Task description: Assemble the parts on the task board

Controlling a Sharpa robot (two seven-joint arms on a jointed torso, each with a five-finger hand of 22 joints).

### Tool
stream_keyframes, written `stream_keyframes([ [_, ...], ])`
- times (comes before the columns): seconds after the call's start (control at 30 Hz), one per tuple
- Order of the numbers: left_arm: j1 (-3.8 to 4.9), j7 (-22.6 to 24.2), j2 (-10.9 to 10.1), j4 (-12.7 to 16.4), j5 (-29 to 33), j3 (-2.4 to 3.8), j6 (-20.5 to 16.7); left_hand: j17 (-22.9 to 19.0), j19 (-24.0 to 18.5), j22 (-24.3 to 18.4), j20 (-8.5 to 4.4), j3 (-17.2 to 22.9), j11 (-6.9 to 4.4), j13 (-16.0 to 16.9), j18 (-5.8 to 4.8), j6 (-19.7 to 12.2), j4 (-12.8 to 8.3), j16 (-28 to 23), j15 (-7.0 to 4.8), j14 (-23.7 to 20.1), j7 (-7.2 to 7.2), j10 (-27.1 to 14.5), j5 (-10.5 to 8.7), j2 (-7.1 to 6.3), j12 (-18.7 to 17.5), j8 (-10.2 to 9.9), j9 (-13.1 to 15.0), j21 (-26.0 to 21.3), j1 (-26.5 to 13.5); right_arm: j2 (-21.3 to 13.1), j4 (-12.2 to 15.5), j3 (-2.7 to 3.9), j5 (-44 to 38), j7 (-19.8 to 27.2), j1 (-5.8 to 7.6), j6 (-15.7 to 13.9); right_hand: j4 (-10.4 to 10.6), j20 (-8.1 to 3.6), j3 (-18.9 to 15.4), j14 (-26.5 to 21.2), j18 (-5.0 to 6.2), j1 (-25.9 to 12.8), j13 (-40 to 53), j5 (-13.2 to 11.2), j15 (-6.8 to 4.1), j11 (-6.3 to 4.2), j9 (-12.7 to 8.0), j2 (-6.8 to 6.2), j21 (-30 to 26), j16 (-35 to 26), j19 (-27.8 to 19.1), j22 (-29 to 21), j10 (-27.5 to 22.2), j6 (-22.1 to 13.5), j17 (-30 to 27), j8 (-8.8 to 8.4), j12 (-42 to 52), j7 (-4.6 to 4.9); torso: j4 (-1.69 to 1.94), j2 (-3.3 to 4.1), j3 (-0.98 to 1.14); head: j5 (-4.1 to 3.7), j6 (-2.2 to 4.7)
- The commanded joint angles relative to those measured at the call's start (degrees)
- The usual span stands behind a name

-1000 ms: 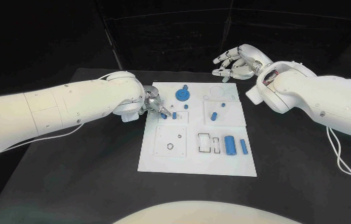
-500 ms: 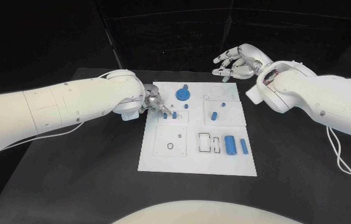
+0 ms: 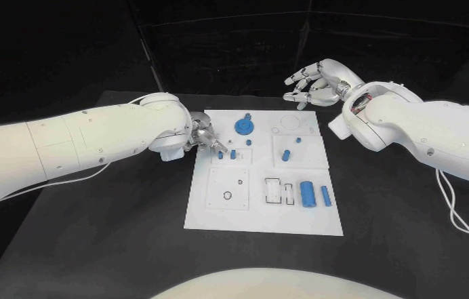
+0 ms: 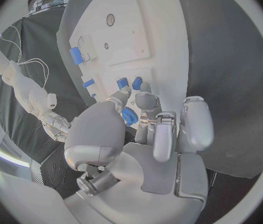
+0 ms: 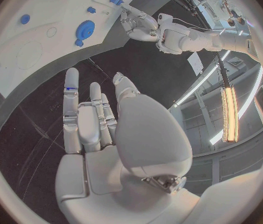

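The white task board [image 3: 263,217] lies in the middle of the table. My left hand [image 3: 203,136] hovers at the board's left edge, and in the left wrist view a small blue part [image 4: 129,117] sits pinched between its thumb and fingers. Just past the fingertips, two short blue pegs [image 3: 226,154] stand in an oblong plate. A blue gear [image 3: 245,123], a small blue stud [image 3: 249,141], another peg [image 3: 287,154] and two blue cylinders [image 3: 314,194] are also on the board. My right hand [image 3: 314,85] hangs raised behind the far edge, fingers spread, holding nothing.
A square plate with an oval hole [image 3: 228,189] and two rectangular slots [image 3: 280,190] occupy the board's near half. A round recess [image 3: 292,121] sits at the far right. Black table [image 3: 117,231] surrounds the board.
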Motion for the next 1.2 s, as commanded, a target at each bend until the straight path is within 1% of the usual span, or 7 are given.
stream_keyframes([
  [0.03,0.62,3.47,-0.84,0.75,0.75,0.17,-4.91,14.66,-0.79,-0.10,0.05,-1.74,0.46,-2.41,-0.22,-0.95,0.34,0.15,-0.26,5.94,0.72,-1.34,-0.27,-0.33,-2.14,-0.77,-0.33,-1.76,-0.13,0.08,-0.02,0.05,0.12,0.47,0.11,0.08,0.15,0.15,0.03,-0.34,0.27,0.49,-0.06,-0.12,0.23,0.28,-0.08,-0.08,-0.28,-0.24,0.39,-0.06,-0.09,-0.49,-0.09,0.31,-0.33,0.01,-0.01,0.01,0.04,-0.07,0.08],
  [0.13,1.25,8.83,-1.64,1.13,4.62,0.21,-10.27,7.56,-5.00,-6.40,0.58,-3.84,1.61,-10.11,1.49,-3.99,0.55,-3.57,0.54,4.06,2.07,-6.40,-0.07,-0.30,-8.91,-2.65,-1.24,-9.88,1.68,0.12,-0.14,0.05,0.13,0.49,0.10,0.06,0.15,0.15,0.03,-0.34,0.27,0.49,-0.06,-0.12,0.23,0.28,-0.08,-0.08,-0.28,-0.24,0.39,-0.06,-0.09,-0.49,-0.09,0.31,-0.33,0.01,-0.02,-0.02,0.06,-0.16,0.16],
  [0.27,1.64,17.45,-2.07,1.13,8.97,0.22,-16.16,-7.99,-16.19,-21.00,2.13,-5.50,4.09,-12.17,4.83,-8.57,-0.08,-14.07,2.71,-2.03,4.65,-13.13,0.05,0.06,-12.83,-5.57,-3.06,-29.62,5.81,0.17,-0.29,0.05,0.13,0.49,0.10,0.02,0.15,0.15,0.03,-0.34,0.27,0.49,-0.06,-0.12,0.23,0.28,-0.08,-0.08,-0.28,-0.24,0.39,-0.06,-0.09,-0.49,-0.09,0.31,-0.33,0.01,0.06,0.01,0.03,-0.28,0.30],
  [0.4,1.73,26.69,-1.28,0.43,11.00,0.13,-19.80,-29.90,-21.24,-25.76,4.39,-5.68,6.73,-16.10,4.95,-11.50,-2.50,-32.08,5.05,-14.15,7.14,-20.75,0.04,0.43,-18.28,-9.02,-6.05,-37.36,13.07,0.24,-0.40,0.05,0.13,0.55,0.10,0.04,0.10,0.15,0.05,-0.41,0.27,0.59,-0.25,-0.09,0.24,0.28,-0.08,-0.07,-0.46,-0.33,0.50,-0.18,-0.11,-0.50,-0.22,0.37,-0.32,0.02,0.03,0.03,0.02,-0.33,0.38],
  [0.47,1.60,29.82,-0.67,-0.01,10.42,0.06,-20.70,-35.11,-22.22,-27.20,5.07,-4.37,7.38,-18.20,5.09,-12.08,-4.26,-36.96,5.62,-17.35,7.80,-23.28,0.16,0.90,-20.84,-10.39,-7.36,-39.46,17.02,0.27,-0.43,0.05,0.13,0.59,0.10,0.04,0.03,0.15,0.09,-0.42,0.28,0.71,-0.37,-0.03,0.23,0.27,-0.06,-0.04,-0.57,-0.32,0.56,-0.25,-0.13,-0.45,-0.22,0.44,-0.32,0.00,0.02,0.04,0.01,-0.33,0.38],
  [0.93,-1.17,42.28,6.88,-7.69,-16.64,-1.46,-19.33,-39.81,-17.29,-30.60,5.67,0.09,8.32,-33.17,5.68,-6.99,-9.10,-39.08,5.93,-12.78,7.77,-23.22,0.12,-0.75,-33.87,-19.12,-15.82,-42.42,23.72,0.55,-0.50,0.04,0.14,1.01,0.10,0.17,-0.20,0.09,0.31,-0.58,0.28,1.14,-1.57,0.04,0.17,0.19,0.07,0.20,-1.36,-0.46,0.97,-0.77,-0.25,0.44,-0.45,1.06,-0.80,-0.13,-0.05,0.11,-0.01,-1.09,0.86],
  [1.2,-1.58,41.14,9.71,-11.12,-24.46,-1.54,-16.08,-16.13,-8.98,-24.92,5.15,1.12,8.22,-38.22,4.93,-4.22,-9.83,-18.06,5.47,-0.60,7.44,-21.96,0.11,-1.10,-38.35,-22.13,-18.34,-34.03,22.67,0.62,-0.42,0.04,0.15,0.95,0.10,0.17,-0.20,0.09,0.28,-0.61,0.27,1.11,-1.70,0.04,0.18,0.21,0.05,0.17,-1.45,-0.50,1.00,-0.82,-0.27,0.40,-0.52,1.04,-0.86,-0.11,-0.05,0.09,0.05,-1.28,0.81],
])
